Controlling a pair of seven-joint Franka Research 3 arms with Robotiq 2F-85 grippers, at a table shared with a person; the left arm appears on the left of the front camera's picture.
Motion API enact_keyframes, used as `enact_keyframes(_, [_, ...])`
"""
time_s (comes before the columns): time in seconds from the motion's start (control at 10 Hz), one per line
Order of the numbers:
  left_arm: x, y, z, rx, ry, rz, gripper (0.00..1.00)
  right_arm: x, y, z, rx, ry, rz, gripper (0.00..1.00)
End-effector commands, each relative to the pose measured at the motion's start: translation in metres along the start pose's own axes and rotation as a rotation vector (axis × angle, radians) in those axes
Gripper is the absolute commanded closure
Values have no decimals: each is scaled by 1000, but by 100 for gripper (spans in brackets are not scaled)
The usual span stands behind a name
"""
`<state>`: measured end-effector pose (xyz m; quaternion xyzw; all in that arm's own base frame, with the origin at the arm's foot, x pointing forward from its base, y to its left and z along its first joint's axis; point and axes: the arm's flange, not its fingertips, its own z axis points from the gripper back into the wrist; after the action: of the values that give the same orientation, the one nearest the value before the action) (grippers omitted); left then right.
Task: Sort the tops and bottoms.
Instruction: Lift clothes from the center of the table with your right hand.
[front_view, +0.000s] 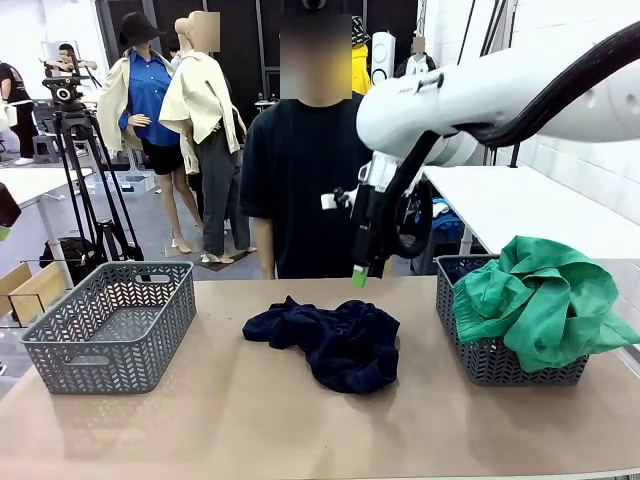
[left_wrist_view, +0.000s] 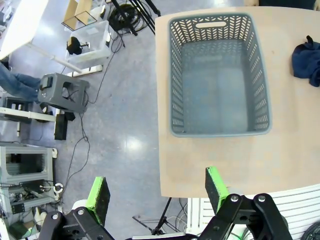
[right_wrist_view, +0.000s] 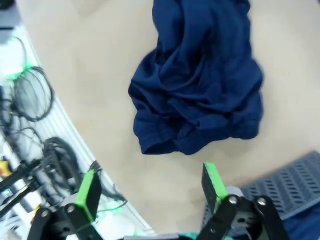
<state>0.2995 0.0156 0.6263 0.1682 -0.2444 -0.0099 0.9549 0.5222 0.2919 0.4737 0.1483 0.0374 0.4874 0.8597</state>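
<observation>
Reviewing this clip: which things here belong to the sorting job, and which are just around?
Job: navy garment on table; green garment in right basket; empty left basket; open right gripper.
Around: tripod, floor cables.

A crumpled navy garment (right_wrist_view: 197, 85) lies on the tan table (right_wrist_view: 90, 75), filling the upper middle of the frame. The right hand (right_wrist_view: 150, 187) rises from the bottom edge with its green-padded fingers (right_wrist_view: 89, 192) spread apart and empty. A grey basket (right_wrist_view: 285, 182) corner sits at lower right, cables (right_wrist_view: 32, 95) at left.
</observation>
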Motion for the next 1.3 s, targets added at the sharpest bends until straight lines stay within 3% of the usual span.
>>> enact_keyframes(0.0, [0, 4, 0, 4, -6, -3, 0, 6, -3, -28, 16, 75, -33, 0])
enact_keyframes(0.1, [0, 4, 0, 4, -6, -3, 0, 5, -11, -42, 35, 73, -88, 0])
enact_keyframes(0.3, [0, 4, 0, 4, -6, -3, 0, 13, -26, -79, -47, 112, -200, 0])
enact_keyframes(0.8, [0, 4, 0, 4, -6, -3, 0, 19, -55, -127, -206, 134, -288, 0])
enact_keyframes(1.0, [0, 4, 0, 4, -6, -3, 0, 22, -54, -135, -191, 116, -293, 0])
enact_keyframes(1.2, [0, 4, 0, 4, -6, -3, 0, 23, -55, -140, -171, 26, -363, 0])
